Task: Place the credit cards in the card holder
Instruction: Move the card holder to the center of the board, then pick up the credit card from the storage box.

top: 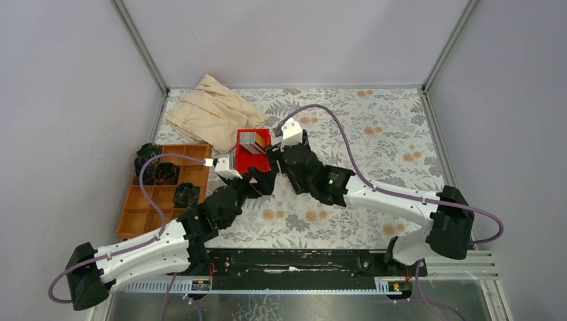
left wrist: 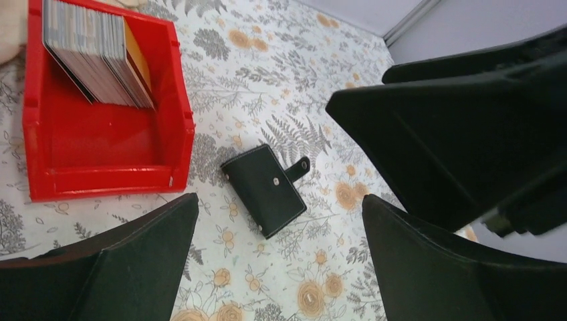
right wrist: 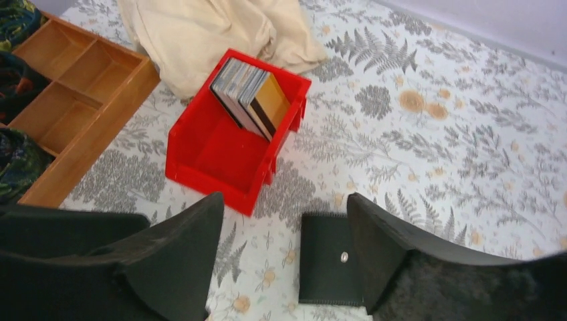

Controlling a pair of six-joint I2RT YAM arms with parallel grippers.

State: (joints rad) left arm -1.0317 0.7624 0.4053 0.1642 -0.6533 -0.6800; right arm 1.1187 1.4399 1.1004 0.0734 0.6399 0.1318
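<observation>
Left gripper jaws wide apart and empty, closed black wallet flat on the table just past their gap, right gripper jaws spread and empty, wallet partly behind one finger, cards upright in red bin farther ahead

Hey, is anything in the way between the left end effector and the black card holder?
Nothing visible does. The card holder lies closed on the tablecloth, lower down and just beyond the open left end effector. The red bin sits apart on one side; the right end effector hovers close on the other.
</observation>
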